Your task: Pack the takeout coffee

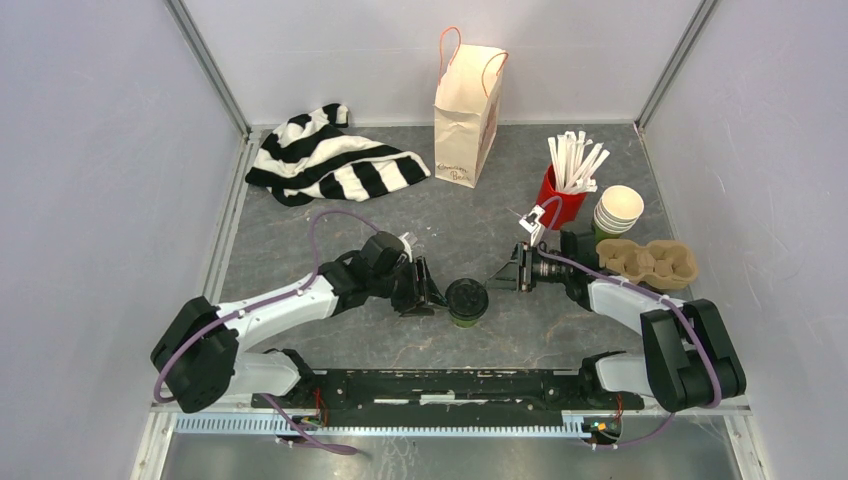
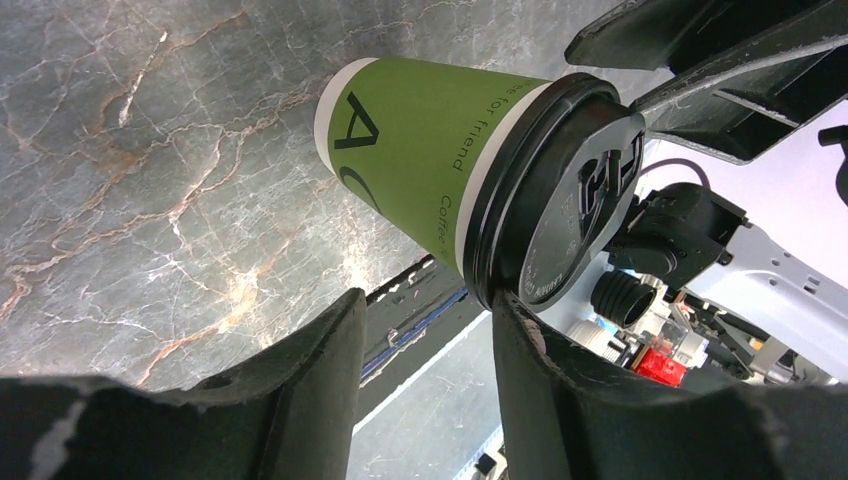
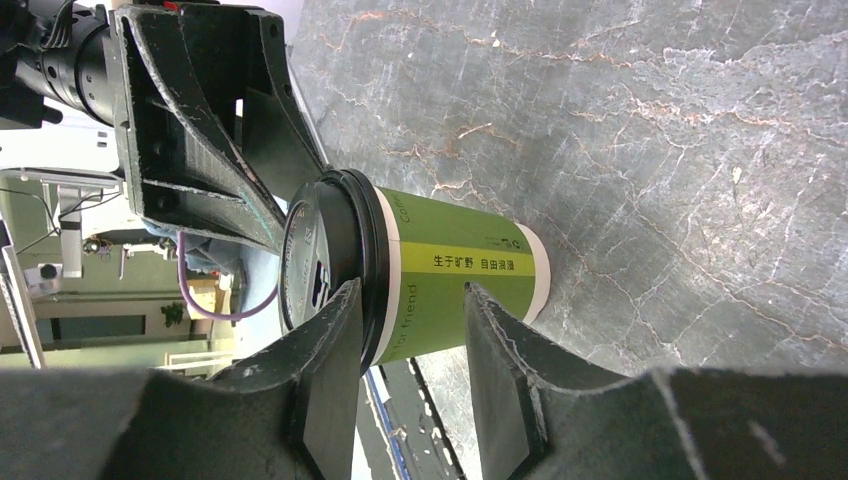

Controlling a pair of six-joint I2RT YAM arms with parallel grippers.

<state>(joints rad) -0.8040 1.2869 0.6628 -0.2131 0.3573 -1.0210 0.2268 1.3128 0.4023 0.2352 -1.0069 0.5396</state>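
Observation:
One takeout coffee cup (image 1: 467, 301), green with a pale label band and a black lid, stands on the dark marble table (image 1: 300, 240) between my two grippers. My left gripper (image 1: 428, 290) is open and empty just left of it, and the cup (image 2: 420, 150) lies just past its fingertips in the left wrist view. My right gripper (image 1: 503, 274) is partly open just right of the cup (image 3: 470, 275), level with its side. I see no second lidded cup in any view.
A cardboard cup carrier (image 1: 650, 262) lies at the right, behind the right arm. A stack of lidless cups (image 1: 618, 210) and a red cup of white sticks (image 1: 565, 190) stand beyond it. A paper bag (image 1: 467, 100) stands at the back; a striped cloth (image 1: 330, 155) lies back left.

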